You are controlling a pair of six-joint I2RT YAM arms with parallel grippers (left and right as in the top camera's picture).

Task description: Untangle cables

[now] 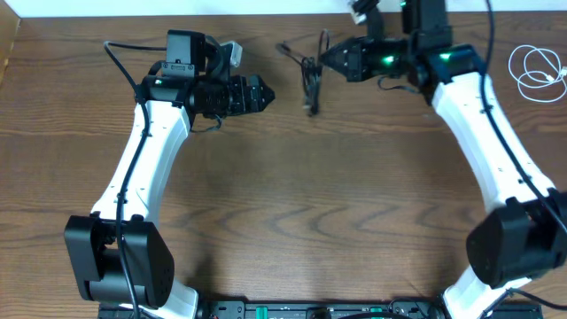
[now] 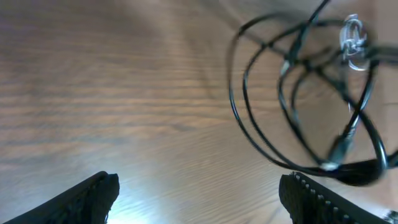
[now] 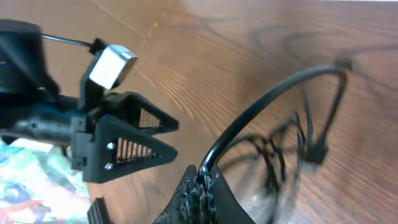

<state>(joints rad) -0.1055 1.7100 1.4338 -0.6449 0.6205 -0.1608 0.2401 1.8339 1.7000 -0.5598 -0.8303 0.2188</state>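
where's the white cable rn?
Overhead view: the thin white coiled cable lies at the wooden table's far right edge, outside the right arm, apart from the black cable in the right hand.

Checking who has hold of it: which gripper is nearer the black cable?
Right. The right gripper is shut on the black cable, pinching one strand. The left gripper is open and apart from it, the coil lying just ahead.
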